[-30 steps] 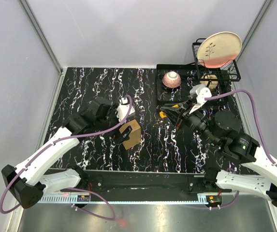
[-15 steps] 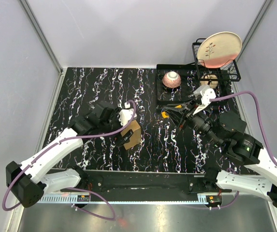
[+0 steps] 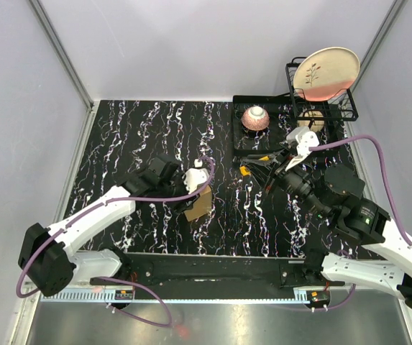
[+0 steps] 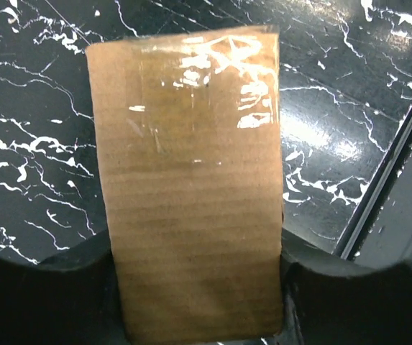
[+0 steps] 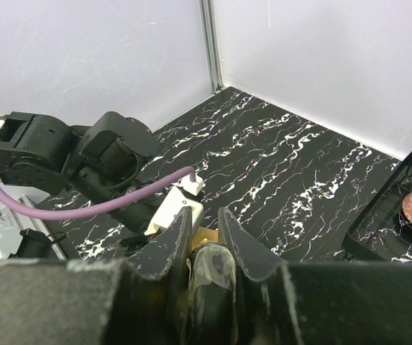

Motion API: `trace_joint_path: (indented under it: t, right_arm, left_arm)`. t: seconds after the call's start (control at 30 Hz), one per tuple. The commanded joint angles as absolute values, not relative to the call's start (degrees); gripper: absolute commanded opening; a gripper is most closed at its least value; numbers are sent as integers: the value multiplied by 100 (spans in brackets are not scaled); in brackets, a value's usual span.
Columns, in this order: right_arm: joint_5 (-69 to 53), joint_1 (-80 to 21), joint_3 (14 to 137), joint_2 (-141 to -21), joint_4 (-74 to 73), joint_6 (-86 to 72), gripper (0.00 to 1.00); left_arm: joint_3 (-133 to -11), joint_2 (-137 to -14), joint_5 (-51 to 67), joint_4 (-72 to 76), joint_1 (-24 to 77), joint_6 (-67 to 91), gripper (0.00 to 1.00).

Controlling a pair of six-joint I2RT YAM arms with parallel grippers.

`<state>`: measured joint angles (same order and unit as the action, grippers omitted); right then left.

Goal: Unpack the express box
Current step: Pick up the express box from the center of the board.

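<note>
From above, the left claw [image 3: 190, 197] is low over the middle of the black surface [image 3: 134, 136] with white streaks. It is right on top of the express box [image 3: 201, 207]. Only a brown corner of the box peeks out, lying flat on the surface. The right claw [image 3: 267, 172] is off to the right and holds a yellow utility knife [image 3: 244, 171]. The knife's tip points left, toward the box, but is well apart from it. At the back right, a pink bowl [image 3: 255, 117] sits on a black tray [image 3: 239, 140]. Beside it, a wire rack [image 3: 349, 111] holds 1 big plate [image 3: 326, 70] standing on edge.

The left wrist camera shows the box lying flat with its long side running away from the camera. It has shiny tape near the far end. The left claw [image 4: 195, 262] has 1 finger on each long side of the box, touching it, so it is holding the box.

In the right wrist view, the right claw [image 5: 204, 215] is narrow, with the knife [image 5: 209, 277] pinched between its 2 fingers [image 5: 170, 248]. Past them you can see the left arm [image 5: 83, 162] down on the surface.
</note>
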<state>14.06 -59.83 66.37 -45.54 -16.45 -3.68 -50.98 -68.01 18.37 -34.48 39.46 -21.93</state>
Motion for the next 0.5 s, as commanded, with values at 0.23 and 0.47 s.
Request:
trace_joint_path:
  t: [0.23, 0.47]
  right_arm:
    - [1362, -5976, 6864, -4412, -1565, -360, 0]
    - [818, -5968, 7803, -5700, -1512, 464, 0]
  left_arm:
    - [-5554, -7137, 2625, -2891, 3780, -2127, 22]
    - [-7513, -7444, 5279, -3972, 2489, -1145, 23]
